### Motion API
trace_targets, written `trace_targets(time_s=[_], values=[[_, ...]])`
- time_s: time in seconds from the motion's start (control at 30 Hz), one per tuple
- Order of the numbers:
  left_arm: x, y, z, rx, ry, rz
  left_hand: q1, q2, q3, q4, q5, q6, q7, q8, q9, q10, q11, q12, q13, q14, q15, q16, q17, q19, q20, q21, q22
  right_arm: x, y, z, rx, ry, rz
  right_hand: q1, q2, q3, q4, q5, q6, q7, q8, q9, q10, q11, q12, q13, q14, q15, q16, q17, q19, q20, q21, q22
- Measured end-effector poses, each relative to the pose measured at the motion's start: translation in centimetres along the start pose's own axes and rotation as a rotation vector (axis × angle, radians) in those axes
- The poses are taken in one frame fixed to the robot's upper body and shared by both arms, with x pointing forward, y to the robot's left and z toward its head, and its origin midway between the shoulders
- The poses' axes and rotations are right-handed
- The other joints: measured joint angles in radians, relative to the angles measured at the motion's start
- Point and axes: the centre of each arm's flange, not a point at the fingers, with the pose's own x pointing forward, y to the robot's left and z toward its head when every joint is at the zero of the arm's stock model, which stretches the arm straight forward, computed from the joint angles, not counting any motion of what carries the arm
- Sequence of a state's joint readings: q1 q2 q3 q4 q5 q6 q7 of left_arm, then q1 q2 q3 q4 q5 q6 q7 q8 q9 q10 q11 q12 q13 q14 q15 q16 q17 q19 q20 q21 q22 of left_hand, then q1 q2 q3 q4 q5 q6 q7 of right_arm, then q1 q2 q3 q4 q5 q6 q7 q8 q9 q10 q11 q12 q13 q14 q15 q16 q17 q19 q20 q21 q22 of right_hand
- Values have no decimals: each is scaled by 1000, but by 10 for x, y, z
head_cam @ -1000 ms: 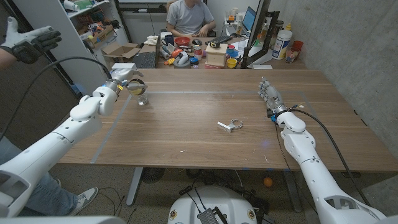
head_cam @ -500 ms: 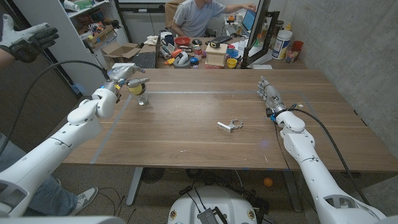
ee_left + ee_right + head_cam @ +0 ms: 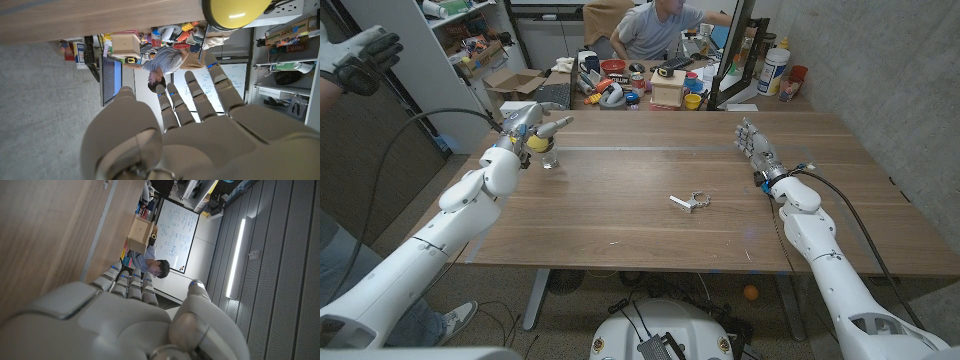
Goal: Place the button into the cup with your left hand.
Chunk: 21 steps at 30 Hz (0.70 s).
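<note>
- One yellow button (image 3: 537,143) sits in the top of the small clear cup (image 3: 549,160), at the far left of the wooden table (image 3: 650,230).
- My left hand (image 3: 533,124) hovers just above the cup, fingers spread, holding nothing.
- My right hand (image 3: 755,150) stands far right, fingers straight, apart and empty.
- Small metal piece (image 3: 689,202) lies mid-table.
- Behind the table, a person (image 3: 665,25) sits at a cluttered desk.

One cup (image 3: 549,158); one yellow button (image 3: 536,143); one metal clip (image 3: 689,202); two robot hands: left (image 3: 533,124), right (image 3: 754,146).
</note>
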<state>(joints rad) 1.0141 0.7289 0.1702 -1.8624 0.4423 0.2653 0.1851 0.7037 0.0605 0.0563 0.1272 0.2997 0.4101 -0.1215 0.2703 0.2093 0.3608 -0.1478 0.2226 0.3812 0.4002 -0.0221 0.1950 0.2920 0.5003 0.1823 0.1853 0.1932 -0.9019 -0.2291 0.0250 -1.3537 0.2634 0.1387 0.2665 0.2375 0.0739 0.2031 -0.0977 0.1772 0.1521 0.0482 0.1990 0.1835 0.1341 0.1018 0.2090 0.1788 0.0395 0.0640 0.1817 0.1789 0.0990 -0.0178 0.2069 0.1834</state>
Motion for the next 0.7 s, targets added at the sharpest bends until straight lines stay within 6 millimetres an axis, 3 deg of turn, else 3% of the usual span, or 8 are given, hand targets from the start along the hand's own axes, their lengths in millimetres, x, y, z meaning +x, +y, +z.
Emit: trace_targets(time_s=[0.33,0.7], values=[[-19,-18,17,-206,22,34,-20,9,-5,11,0,-22,8,-8,0,-16,16,-8,-6,-15,9,0,-4,-48,-17,-1,0,-4,-7,19,-17,-68,81,-5,5,0,0,0,5,5,0,0,0,0,0,0,0,0,0,0,0,0,0,0],[-26,-42,20,-474,-23,72,-34,23,-10,15,0,-41,27,-24,-5,-30,30,-16,-15,-45,30,0,-9,-80,-16,-1,0,-11,7,36,-38,-132,91,-5,5,-3,3,0,5,5,0,0,11,0,0,0,11,0,0,0,4,4,0,0]])
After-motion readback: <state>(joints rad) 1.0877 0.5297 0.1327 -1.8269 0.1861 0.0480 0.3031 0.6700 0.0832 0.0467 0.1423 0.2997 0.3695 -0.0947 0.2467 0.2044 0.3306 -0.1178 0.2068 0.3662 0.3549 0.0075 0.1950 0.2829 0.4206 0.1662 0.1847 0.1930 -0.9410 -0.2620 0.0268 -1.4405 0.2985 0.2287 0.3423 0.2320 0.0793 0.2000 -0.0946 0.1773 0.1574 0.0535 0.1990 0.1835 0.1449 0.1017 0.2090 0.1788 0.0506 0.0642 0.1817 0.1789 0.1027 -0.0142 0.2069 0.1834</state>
